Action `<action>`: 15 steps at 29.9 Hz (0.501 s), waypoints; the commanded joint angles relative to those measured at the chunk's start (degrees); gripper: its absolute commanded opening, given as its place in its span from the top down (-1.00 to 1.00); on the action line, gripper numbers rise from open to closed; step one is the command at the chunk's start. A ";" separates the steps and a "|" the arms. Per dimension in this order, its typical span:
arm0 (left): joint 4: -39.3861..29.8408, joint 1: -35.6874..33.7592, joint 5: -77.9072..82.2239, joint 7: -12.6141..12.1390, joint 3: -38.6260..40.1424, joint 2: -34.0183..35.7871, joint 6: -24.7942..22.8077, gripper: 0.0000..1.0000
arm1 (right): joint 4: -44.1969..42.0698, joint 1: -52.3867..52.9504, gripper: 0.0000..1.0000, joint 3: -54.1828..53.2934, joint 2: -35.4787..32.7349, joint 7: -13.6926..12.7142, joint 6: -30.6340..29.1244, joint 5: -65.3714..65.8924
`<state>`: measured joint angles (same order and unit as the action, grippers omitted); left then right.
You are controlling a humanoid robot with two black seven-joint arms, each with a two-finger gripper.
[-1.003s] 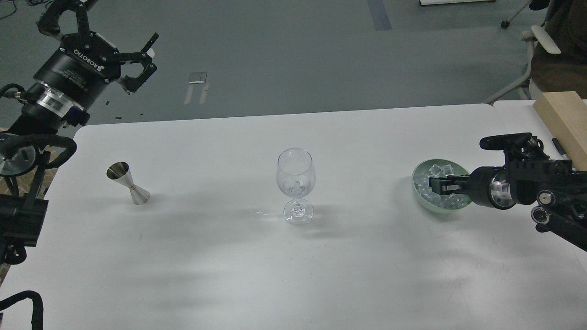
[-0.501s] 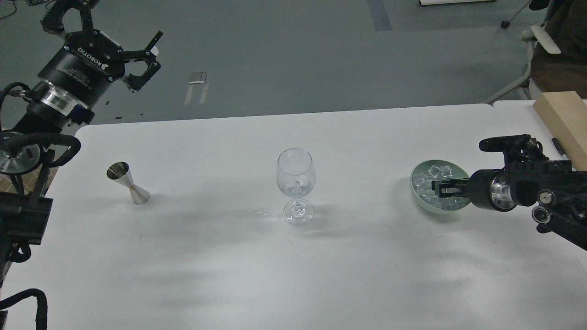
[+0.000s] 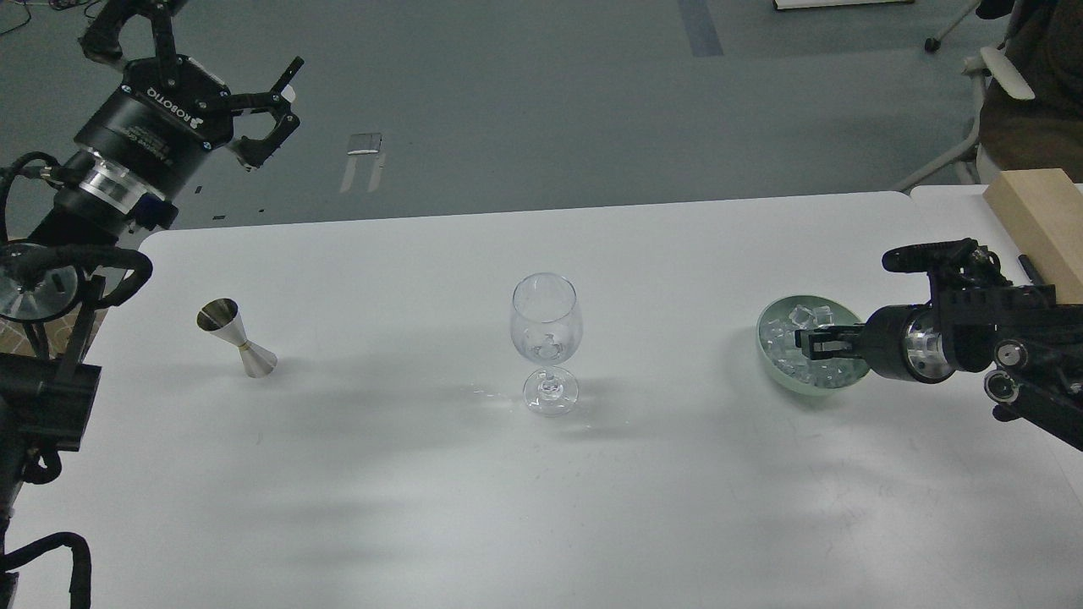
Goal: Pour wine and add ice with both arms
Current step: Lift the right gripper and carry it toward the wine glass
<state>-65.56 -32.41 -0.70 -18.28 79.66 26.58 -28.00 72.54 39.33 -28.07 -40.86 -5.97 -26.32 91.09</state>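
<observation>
A clear wine glass (image 3: 546,317) stands upright mid-table with a few pieces of ice (image 3: 546,343) in its bowl. More ice (image 3: 799,320) fills a pale green bowl (image 3: 766,340) at the right. My right gripper (image 3: 810,342) reaches in from the right, low over that bowl among the cubes. It is dark and seen from the side, and its fingers cannot be told apart. My left gripper (image 3: 271,114) hangs high past the table's back left corner, fingers spread open and empty. No wine shows in this view.
A steel jigger (image 3: 238,337) stands tilted on the left of the white table (image 3: 541,491). A wooden block (image 3: 1045,224) and a pen (image 3: 1028,269) lie at the far right. An office chair (image 3: 994,93) stands beyond the table.
My left gripper has barely moved, staying open. My right gripper has stayed in place over the bowl; whether its fingers have moved cannot be told.
</observation>
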 commanded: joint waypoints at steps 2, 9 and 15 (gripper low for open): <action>0.00 -0.03 0.00 0.00 -0.04 -0.30 0.00 -0.96 | 1.11 2.85 1.00 -1.02 -0.97 0.00 -1.68 -0.04; 0.00 -0.03 0.00 0.00 -0.04 -0.39 0.00 -0.96 | 1.46 4.34 1.00 -7.60 -0.97 0.08 -1.68 -1.36; 0.00 0.06 0.00 0.00 -0.12 -0.48 0.00 -0.96 | 2.78 8.38 1.00 -8.23 -0.53 0.08 -1.68 -1.53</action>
<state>-65.57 -32.43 -0.70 -18.28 79.54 26.11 -28.00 75.15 46.13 -36.17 -41.69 -5.88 -28.01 89.61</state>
